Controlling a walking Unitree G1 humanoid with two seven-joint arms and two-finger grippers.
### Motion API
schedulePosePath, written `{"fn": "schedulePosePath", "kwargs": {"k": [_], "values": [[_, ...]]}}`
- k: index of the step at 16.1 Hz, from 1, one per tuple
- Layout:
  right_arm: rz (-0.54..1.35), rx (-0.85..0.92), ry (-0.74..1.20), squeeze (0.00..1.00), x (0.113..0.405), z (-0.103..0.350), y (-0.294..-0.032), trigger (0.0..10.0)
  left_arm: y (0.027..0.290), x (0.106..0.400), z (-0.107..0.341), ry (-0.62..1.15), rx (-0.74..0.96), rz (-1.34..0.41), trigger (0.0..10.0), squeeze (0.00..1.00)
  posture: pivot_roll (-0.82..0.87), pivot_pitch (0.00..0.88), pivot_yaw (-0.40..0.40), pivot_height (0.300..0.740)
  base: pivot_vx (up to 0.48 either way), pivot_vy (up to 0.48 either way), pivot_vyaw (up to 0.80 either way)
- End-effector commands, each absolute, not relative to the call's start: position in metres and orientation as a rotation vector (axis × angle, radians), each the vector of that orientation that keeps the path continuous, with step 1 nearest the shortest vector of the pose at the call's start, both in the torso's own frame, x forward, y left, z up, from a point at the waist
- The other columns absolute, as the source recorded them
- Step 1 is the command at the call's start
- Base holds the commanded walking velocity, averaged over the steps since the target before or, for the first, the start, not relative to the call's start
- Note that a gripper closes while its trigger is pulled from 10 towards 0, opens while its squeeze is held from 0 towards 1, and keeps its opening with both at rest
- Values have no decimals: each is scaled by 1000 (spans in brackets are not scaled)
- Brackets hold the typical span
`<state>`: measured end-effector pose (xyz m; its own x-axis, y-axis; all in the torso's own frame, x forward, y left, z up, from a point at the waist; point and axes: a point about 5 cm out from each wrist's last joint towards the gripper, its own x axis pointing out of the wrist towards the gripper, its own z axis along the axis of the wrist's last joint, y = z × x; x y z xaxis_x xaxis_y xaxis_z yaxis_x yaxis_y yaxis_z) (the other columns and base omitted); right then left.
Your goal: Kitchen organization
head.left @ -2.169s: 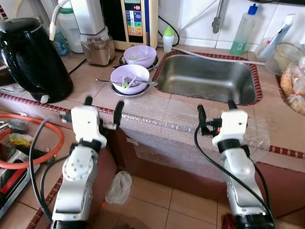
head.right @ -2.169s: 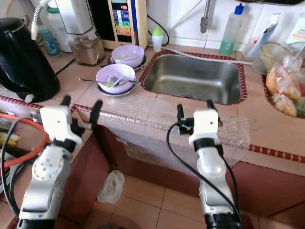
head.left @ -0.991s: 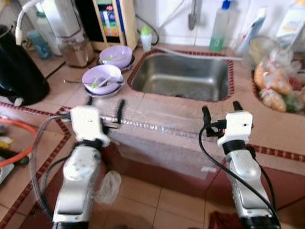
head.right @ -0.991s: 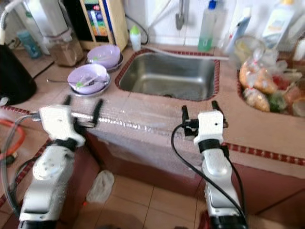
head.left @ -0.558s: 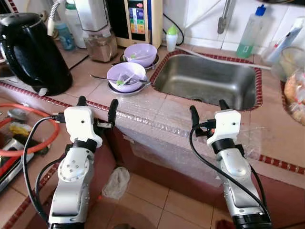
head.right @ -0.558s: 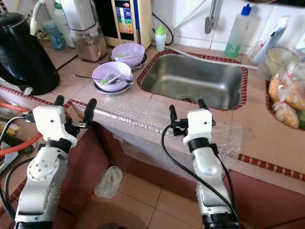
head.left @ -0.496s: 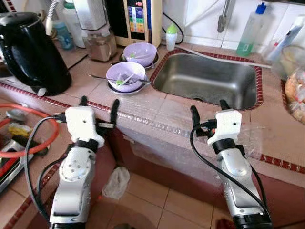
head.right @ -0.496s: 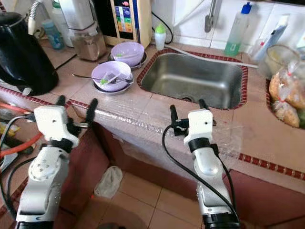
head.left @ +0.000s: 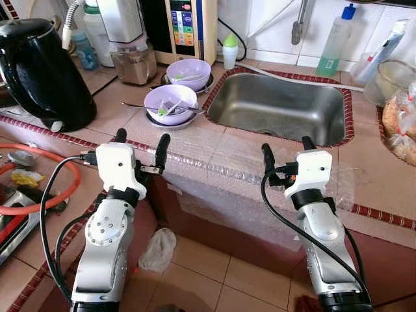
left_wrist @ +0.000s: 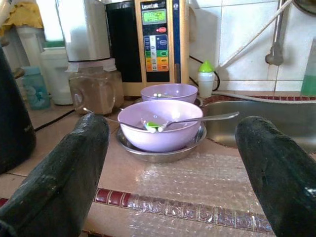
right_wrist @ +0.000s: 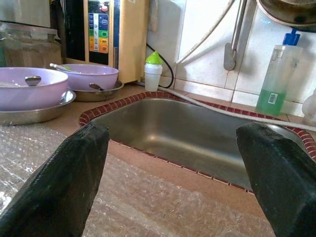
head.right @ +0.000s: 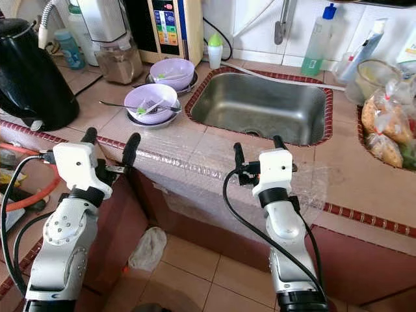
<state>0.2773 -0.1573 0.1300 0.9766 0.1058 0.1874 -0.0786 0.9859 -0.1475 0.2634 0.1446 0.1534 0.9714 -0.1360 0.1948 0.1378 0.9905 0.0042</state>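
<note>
The left gripper (head.left: pixel 140 141) hovers with its fingers spread and empty at the front edge of the worktop (head.left: pixel 123 120), and just beyond it a purple bowl (head.left: pixel 171 104) holding spoons sits on a metal plate, with a second purple bowl (head.left: pixel 188 73) farther back. The right gripper (head.left: pixel 286 149), also spread wide and holding nothing, hangs over the sheet of bubble wrap (head.left: pixel 247 166) draped on the worktop's edge, with the steel sink (head.left: pixel 279 107) straight ahead of it. A black kettle (head.left: pixel 42 71) stands off to the left gripper's outer side.

The water ionizer (left_wrist: pixel 157 47) bears a brand line that seems to read "LeveLuk", too small to confirm.
</note>
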Motion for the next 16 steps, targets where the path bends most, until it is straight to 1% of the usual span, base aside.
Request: {"fn": "schedulePosePath", "kwargs": {"k": [1, 9, 12, 15, 16], "values": [[102, -137, -198, 0, 277, 129, -156, 10000, 144, 264, 156, -209, -13, -145, 10000, 0, -4, 0, 55, 740, 244, 0, 0], [96, -146, -194, 0, 278, 129, -158, 10000, 144, 268, 158, -218, -19, -137, 10000, 0, -12, 0, 52, 740, 182, 0, 0], [89, -159, -204, 0, 277, 129, -159, 10000, 143, 268, 159, -219, -20, -138, 10000, 0, -10, 0, 51, 740, 0, 0, 0], [72, -172, -205, 0, 278, 130, -162, 10000, 144, 268, 158, -218, -19, -137, 10000, 0, -7, 0, 51, 740, 0, 284, 0], [75, -170, -206, 0, 279, 130, -162, 10000, 144, 268, 158, -216, -18, -138, 10000, 0, -4, 0, 50, 740, 251, 368, 0]]}}
